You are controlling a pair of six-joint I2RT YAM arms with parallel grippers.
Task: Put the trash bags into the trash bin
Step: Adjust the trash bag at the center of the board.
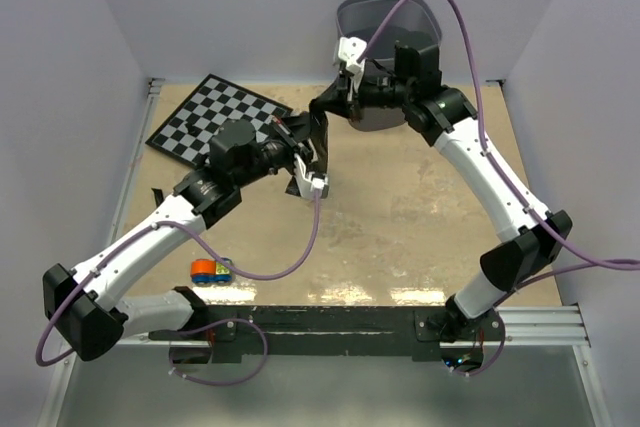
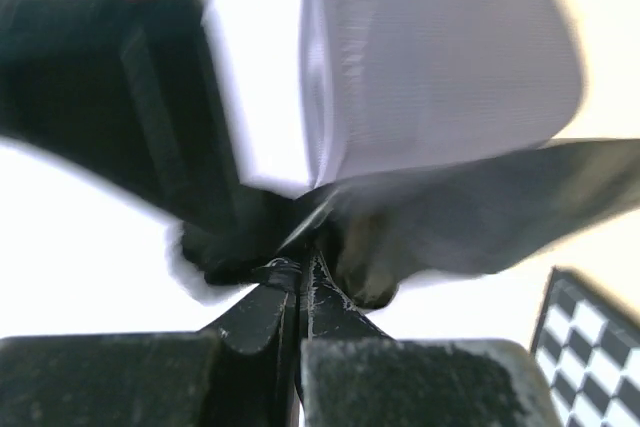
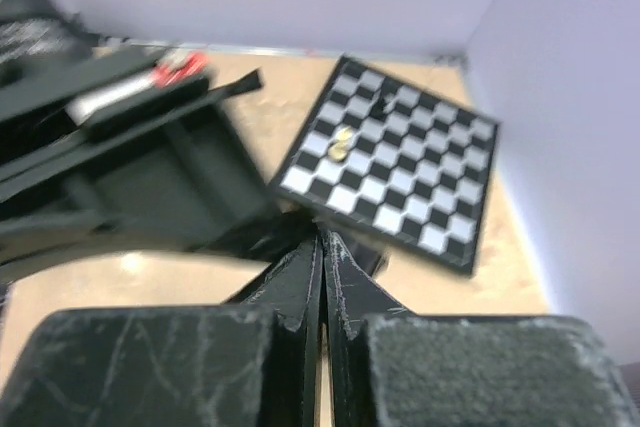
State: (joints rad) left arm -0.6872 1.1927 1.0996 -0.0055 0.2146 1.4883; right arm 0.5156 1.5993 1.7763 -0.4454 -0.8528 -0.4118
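A black trash bag (image 1: 320,129) hangs from my two grippers above the table's middle. My left gripper (image 1: 306,150) is shut on its upper part; in the left wrist view the shut jaws pinch the glossy trash bag (image 2: 470,217), which spreads to the right side of my left gripper (image 2: 301,269). My right gripper (image 1: 332,107) is shut on the bag's upper edge, and the right wrist view shows my right gripper (image 3: 322,239) with a black fold of the trash bag (image 3: 255,237) at its tips. The grey mesh trash bin (image 1: 392,19) stands just behind the right gripper and fills the top of the left wrist view as the trash bin (image 2: 440,67).
A chessboard (image 1: 215,117) lies at the back left, close to the left forearm, with a small yellow piece (image 3: 342,144) on the chessboard (image 3: 400,172). An orange and blue toy (image 1: 211,270) sits near the front left. White walls close in the table.
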